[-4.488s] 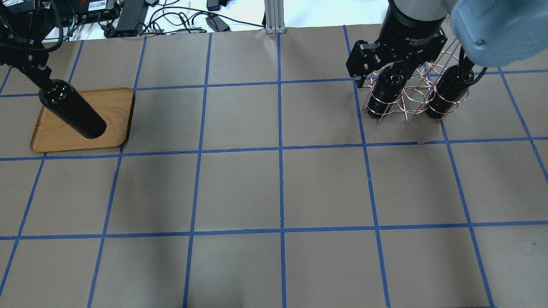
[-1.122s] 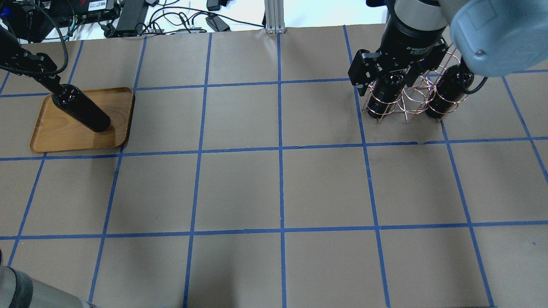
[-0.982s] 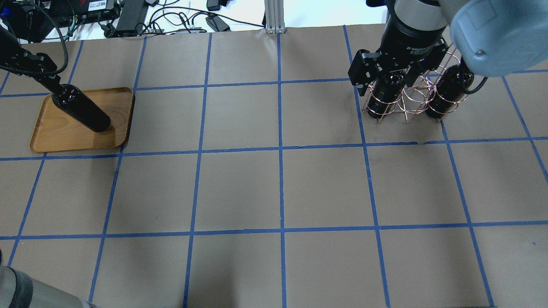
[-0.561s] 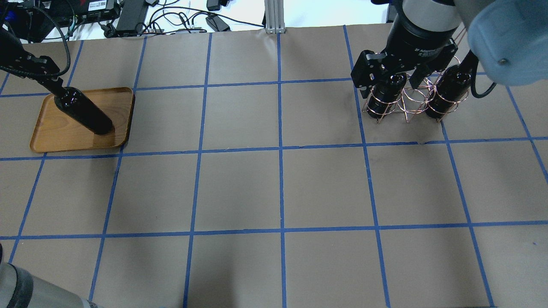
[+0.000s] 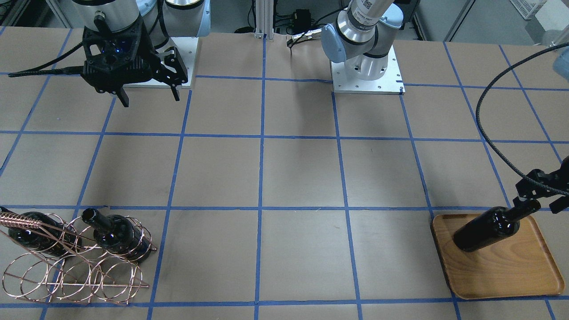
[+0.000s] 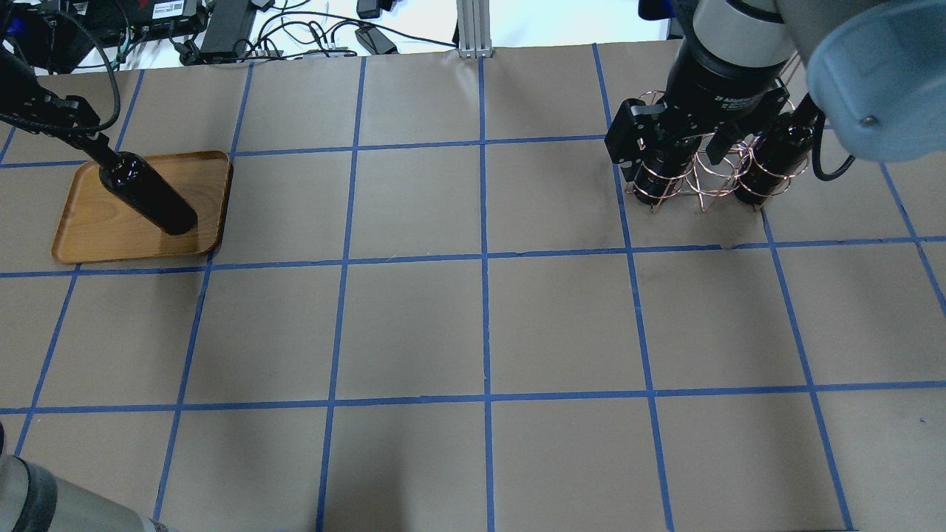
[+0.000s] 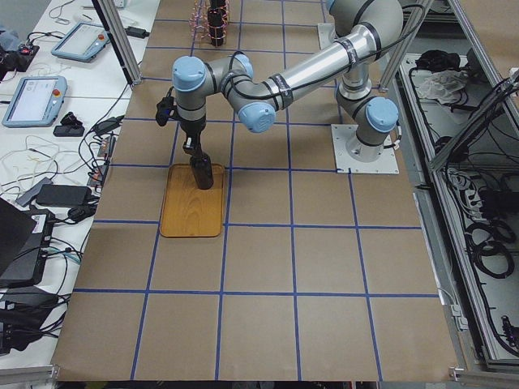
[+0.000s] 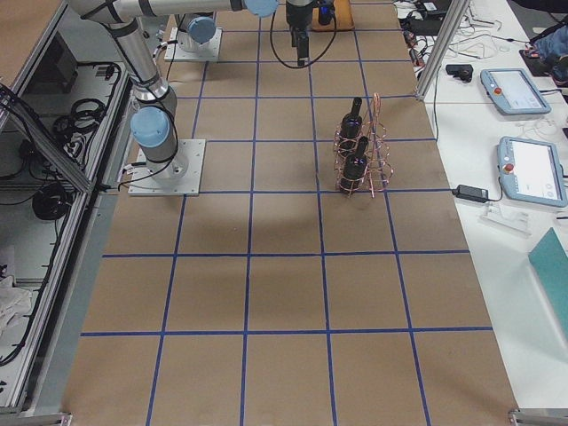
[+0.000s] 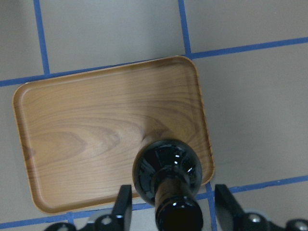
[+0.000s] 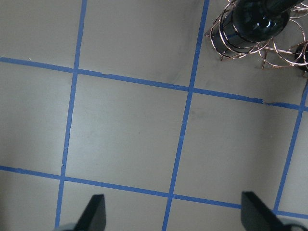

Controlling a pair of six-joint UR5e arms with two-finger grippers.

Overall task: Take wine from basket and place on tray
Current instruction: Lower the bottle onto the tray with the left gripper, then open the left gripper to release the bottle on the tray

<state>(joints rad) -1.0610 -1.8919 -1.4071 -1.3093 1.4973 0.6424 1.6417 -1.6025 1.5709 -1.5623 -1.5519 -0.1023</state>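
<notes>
Between parted left jaws, wine (image 9: 166, 166)

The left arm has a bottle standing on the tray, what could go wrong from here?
The bottle stands near a corner of the tray, with the open left gripper flanking its neck; a sideways retreat could topple it. The basket is thin wire, so pulling another bottle out could drag it along.

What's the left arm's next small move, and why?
Probably raise the left fingers straight up off the neck: the wine bottle looks upright on the tray, and the fingers stand clear of the neck on both sides, so it seems released.
</notes>
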